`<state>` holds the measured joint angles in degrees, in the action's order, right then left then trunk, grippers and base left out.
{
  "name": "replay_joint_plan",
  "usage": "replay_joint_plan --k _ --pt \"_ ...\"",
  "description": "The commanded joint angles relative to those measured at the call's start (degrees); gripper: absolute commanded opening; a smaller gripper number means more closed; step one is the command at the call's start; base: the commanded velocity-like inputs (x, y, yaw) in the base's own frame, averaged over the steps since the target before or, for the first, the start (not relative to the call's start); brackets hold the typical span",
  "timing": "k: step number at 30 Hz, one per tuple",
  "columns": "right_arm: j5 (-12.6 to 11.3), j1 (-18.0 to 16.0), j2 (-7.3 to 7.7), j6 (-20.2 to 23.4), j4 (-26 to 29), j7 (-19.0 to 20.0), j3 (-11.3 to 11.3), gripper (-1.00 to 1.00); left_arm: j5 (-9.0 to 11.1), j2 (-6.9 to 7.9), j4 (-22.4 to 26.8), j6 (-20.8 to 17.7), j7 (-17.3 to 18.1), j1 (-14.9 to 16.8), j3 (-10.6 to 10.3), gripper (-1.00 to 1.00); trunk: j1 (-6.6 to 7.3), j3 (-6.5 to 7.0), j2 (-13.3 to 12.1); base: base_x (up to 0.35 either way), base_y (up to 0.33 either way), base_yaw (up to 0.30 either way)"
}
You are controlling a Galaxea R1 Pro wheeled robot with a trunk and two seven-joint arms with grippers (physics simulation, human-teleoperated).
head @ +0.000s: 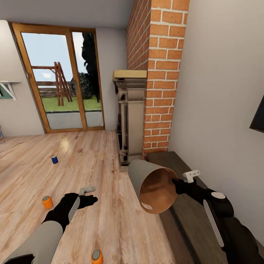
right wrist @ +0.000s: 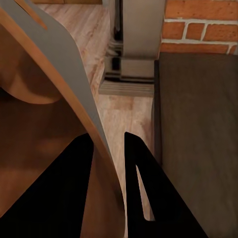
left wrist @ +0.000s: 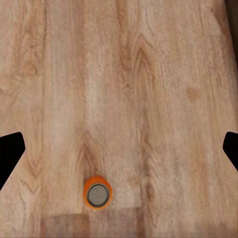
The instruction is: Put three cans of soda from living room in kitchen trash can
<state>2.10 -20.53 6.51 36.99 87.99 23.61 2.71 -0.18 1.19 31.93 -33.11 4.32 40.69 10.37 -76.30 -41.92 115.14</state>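
Note:
In the head view the dark blue can of soda (head: pixel 54 159) stands upright on the wood floor toward the glass doors. One orange can (head: pixel 47 202) stands left of my left gripper (head: pixel 88 195), and another orange can (head: pixel 96 257) stands at the near edge. The left gripper hangs open over the planks; the left wrist view shows its fingertips (left wrist: pixel 11 148) wide apart and an orange can (left wrist: pixel 97 194) from above. My right gripper (head: pixel 175 182) is shut on the rim of the grey trash can (head: pixel 154 185), held tilted with its brown inside facing me. Its fingers (right wrist: pixel 82 163) pinch the bin wall (right wrist: pixel 74 64).
The red brick chimney (head: pixel 157 73) and carved fireplace (head: pixel 130 117) rise just ahead on the right. A dark low bench (head: pixel 183 216) runs along the right wall under the right arm. The wood-framed glass doors (head: pixel 60 79) close the far side. Open floor spreads to the left.

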Motion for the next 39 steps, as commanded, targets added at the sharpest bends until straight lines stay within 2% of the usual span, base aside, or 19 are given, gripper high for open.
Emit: replay_joint_plan --k 1,16,21,32,39 --pt "-0.87 -0.03 -0.01 0.08 0.07 0.12 0.0 -1.0 0.0 -0.01 -0.03 -0.02 0.0 0.02 0.0 1.0 -0.22 -0.17 0.42 0.0 0.0 0.0" --pt "-0.53 -0.03 -0.73 0.02 0.07 0.12 0.01 -1.0 0.06 -0.88 -0.37 -0.59 -1.13 0.07 0.03 1.0 -3.52 -2.87 6.44 0.0 0.0 0.0" --pt "-0.52 -0.03 -0.8 0.02 0.07 0.12 0.01 -1.0 0.15 -1.74 -0.38 -1.19 -1.82 0.09 0.09 1.0 -4.61 -3.76 8.44 0.0 0.0 0.0" --pt "-0.52 -0.03 -0.8 0.02 0.07 0.12 0.01 -1.0 0.36 -1.88 -0.64 -3.79 -2.11 0.07 0.09 1.0 -7.03 -5.74 12.85 0.0 0.0 0.0" --pt "-0.52 -0.03 -0.8 0.02 0.07 0.12 0.0 -1.0 0.65 -1.96 -3.12 -5.04 -2.2 0.34 0.12 1.0 -8.57 -7.0 15.66 0.0 0.0 0.0"
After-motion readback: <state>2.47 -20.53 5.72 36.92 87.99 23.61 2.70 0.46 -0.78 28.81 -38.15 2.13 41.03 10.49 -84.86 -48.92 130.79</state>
